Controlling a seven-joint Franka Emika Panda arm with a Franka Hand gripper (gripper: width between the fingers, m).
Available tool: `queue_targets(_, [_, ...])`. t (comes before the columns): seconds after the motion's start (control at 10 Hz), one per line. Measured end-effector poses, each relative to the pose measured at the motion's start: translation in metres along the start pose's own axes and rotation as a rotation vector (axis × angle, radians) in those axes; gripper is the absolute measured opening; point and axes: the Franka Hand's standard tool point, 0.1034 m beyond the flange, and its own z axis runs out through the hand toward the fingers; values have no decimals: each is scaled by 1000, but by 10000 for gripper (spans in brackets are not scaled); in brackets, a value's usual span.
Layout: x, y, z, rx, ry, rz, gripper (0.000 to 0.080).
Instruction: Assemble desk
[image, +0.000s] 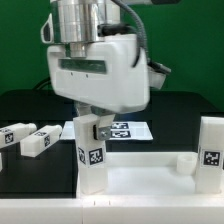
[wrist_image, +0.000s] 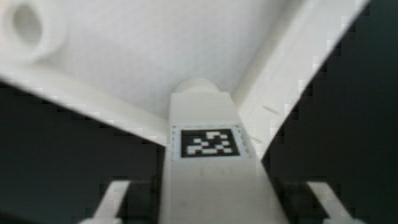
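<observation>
leg upright on tabletop corner at the exterior view's left, its top between gripper fingers | grip: fingers flank leg (pinching or slack, cannot tell) | arm: hangs vertical, wrist pointing straight down

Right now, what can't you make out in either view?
Upright leg: whether its far end is seated; wrist view, leg itself blocks it.
Gripper: grip unclear; fingers cut off by wrist picture's edge.
Second leg: cropped at exterior view's right.
Tag: pattern blurred, wrist view.
</observation>
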Motion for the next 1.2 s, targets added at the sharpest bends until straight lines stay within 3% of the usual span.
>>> queue_targets(0.1, [4, 2, 0, 27, -33, 194, 288])
queue_targets(0.4, [3, 3, 0, 29, -45, 303, 292])
queue_targets(0.5, [2, 2, 0, 30, -40, 198, 292])
queue_targets(0.6, [-2, 0, 0, 32, -39, 63, 514])
queue_targets(0.7, [-2, 0, 0, 33, -37, -130, 514])
queue_targets(0.8, [-5, -2, -1, 30, -43, -327, 621])
queue_targets(1.2, [-7, -1, 0, 23, -47, -600, 648])
